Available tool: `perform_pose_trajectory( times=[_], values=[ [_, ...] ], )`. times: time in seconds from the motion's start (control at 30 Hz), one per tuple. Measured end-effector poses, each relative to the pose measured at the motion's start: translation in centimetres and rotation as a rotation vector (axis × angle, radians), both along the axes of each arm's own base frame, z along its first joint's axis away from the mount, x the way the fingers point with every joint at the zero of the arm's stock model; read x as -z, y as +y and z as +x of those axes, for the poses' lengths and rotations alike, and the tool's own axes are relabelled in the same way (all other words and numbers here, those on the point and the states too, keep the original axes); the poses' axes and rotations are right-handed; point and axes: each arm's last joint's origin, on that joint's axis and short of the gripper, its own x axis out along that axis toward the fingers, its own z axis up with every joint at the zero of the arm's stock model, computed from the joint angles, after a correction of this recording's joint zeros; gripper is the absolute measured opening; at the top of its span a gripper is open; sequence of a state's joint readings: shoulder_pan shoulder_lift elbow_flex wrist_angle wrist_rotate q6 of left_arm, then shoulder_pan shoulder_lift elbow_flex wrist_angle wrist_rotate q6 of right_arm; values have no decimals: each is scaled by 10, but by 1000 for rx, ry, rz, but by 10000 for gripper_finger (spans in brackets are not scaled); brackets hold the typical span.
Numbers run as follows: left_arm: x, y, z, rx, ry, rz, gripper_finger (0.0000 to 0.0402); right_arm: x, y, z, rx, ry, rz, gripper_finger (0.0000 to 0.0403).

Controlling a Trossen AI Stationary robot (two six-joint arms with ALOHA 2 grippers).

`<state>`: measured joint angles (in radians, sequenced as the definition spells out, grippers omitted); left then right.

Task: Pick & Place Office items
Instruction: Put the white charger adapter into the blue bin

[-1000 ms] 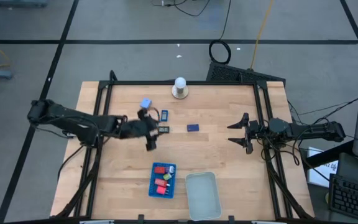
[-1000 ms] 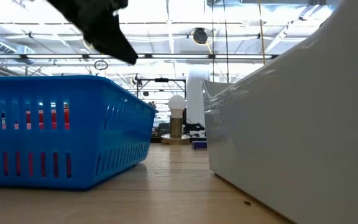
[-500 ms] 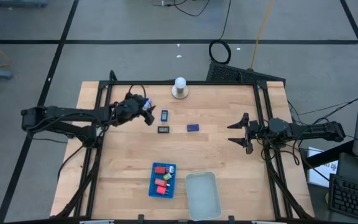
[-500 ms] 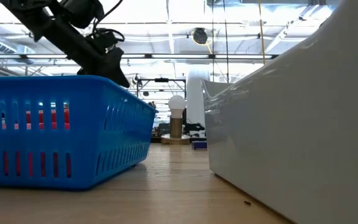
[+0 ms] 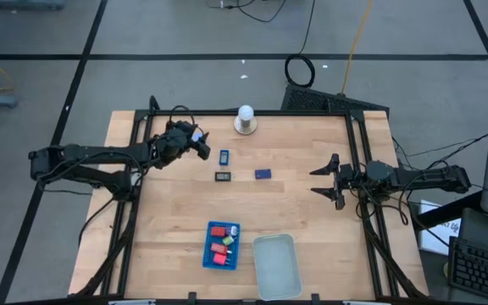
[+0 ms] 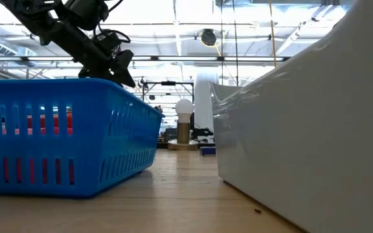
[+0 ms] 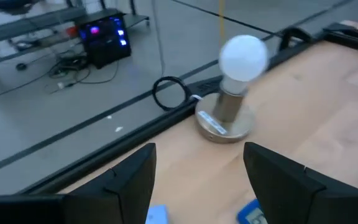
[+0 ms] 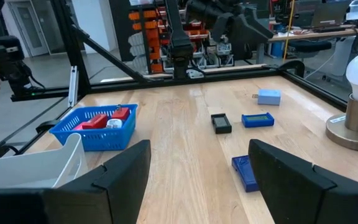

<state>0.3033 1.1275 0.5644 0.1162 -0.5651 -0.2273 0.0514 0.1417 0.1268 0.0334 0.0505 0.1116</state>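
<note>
My left gripper [image 5: 202, 145] hovers open above the table's far left part, pointing toward the white ball lamp [image 7: 238, 93]. A light blue piece [image 7: 157, 213] lies flat on the wood just below and between its fingers, untouched. Farther right lie a blue rectangle [image 5: 224, 156], a black piece [image 5: 224, 176] and a dark blue piece [image 5: 263, 174], all flat on the table. Red blocks sit in the blue tray [image 5: 210, 254]. My right gripper [image 5: 324, 180] waits open at the table's right edge.
A pale grey tray [image 5: 275, 265] stands at the near edge beside the blue tray. The lamp [image 5: 245, 119] stands at the far edge. A black frame rail [image 5: 252, 113] runs along the table's far side. Bare wood lies between the loose pieces and the trays.
My left gripper has swung from beside the black piece toward the table's far left and turned so that it points at the lamp. Its fingers kept the same gap. No piece has moved.
</note>
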Motion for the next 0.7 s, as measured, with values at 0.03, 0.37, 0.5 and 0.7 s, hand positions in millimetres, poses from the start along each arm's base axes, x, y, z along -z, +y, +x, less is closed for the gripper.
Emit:
perform_pose_trajectory(
  times=[0.03,0.37,0.5,0.7],
  values=[
    [0,1,-1,-21,-7,-2,246,0,0,0,0,0,0,263],
    [8,13,-4,-31,-36,-172,292,0,0,0,0,0,0,263],
    [4,24,-9,-38,-14,-217,321,0,0,0,0,0,0,263],
    [-25,52,-12,-111,144,-266,318,0,0,0,0,0,0,263]
  ],
)
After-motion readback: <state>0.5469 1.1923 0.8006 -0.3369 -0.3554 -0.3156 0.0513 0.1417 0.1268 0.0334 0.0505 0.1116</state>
